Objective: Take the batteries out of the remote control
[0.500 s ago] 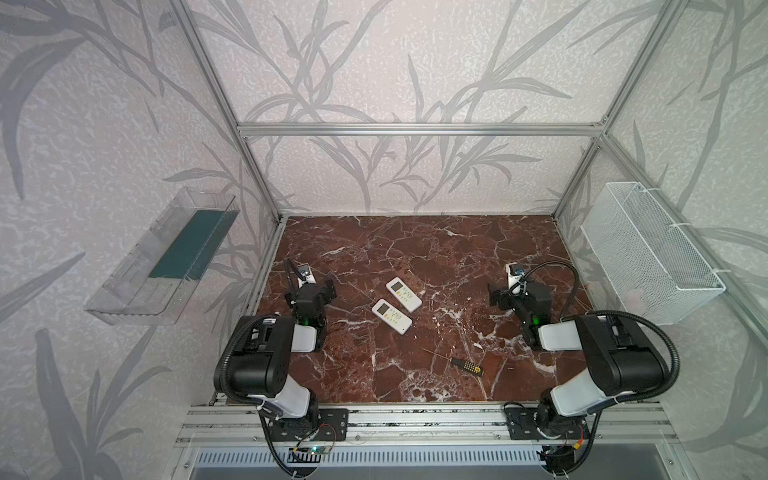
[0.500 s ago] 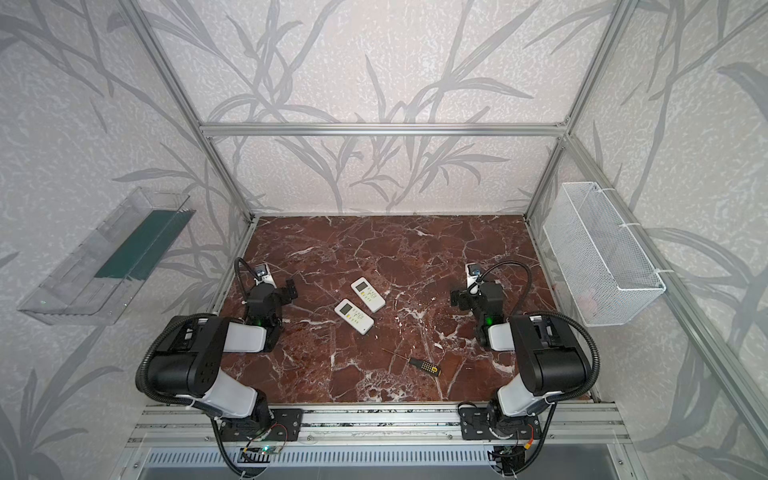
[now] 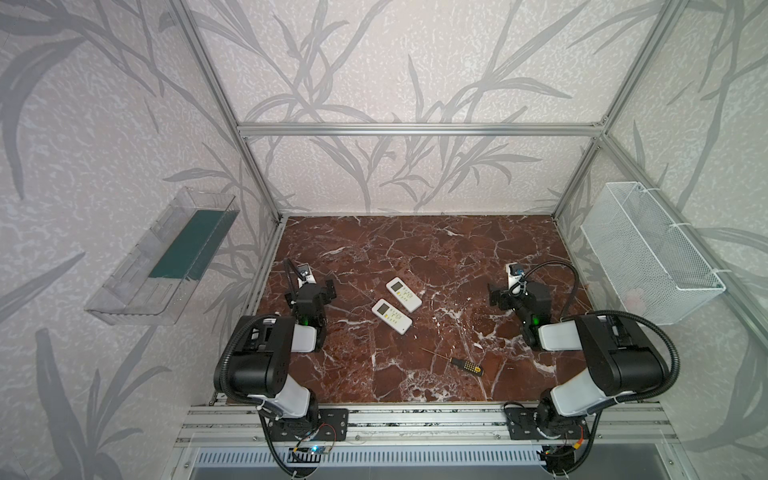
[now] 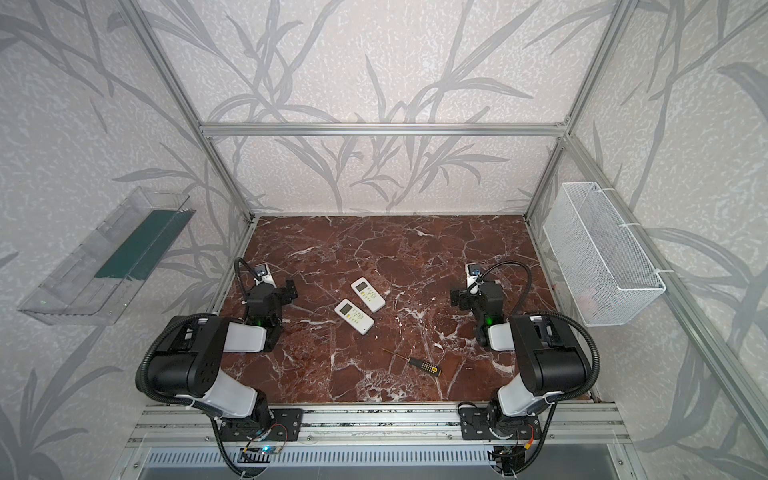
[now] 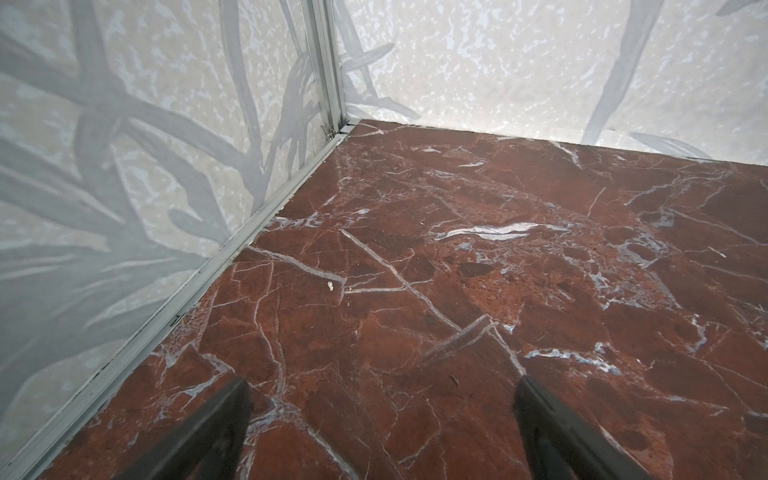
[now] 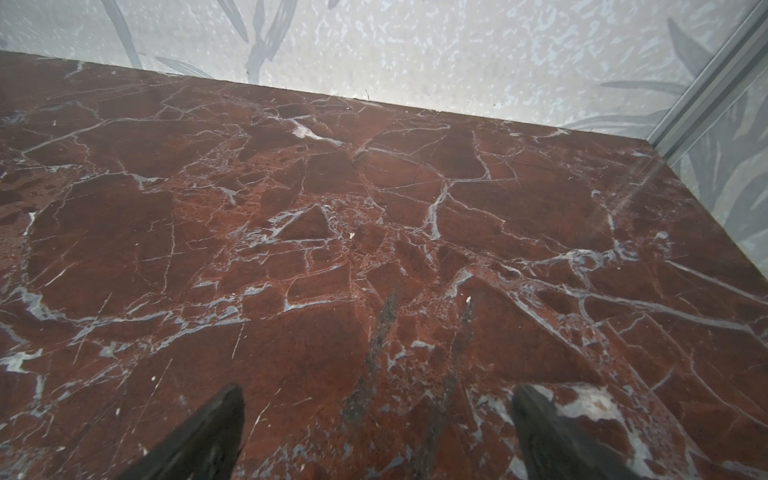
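Nothing has moved: in both top views 2 remotes [image 3: 391, 316] [image 3: 403, 294], batteries presumably inside and unseen, lie with long axes 10-to-4 o'clock, at 3 o'clock from the nearer left gripper [image 3: 326, 287] and 9 o'clock from the right gripper [image 3: 496, 297]. Left wrist view: fingers [image 5: 216, 428] spread, empty; right wrist view: fingers [image 6: 208, 432] likewise.

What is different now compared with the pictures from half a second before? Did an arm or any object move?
Nothing has visibly changed. The left gripper and the right gripper are open, empty and in the same places. The farther remote, the nearer remote and the screwdriver lie where they were.
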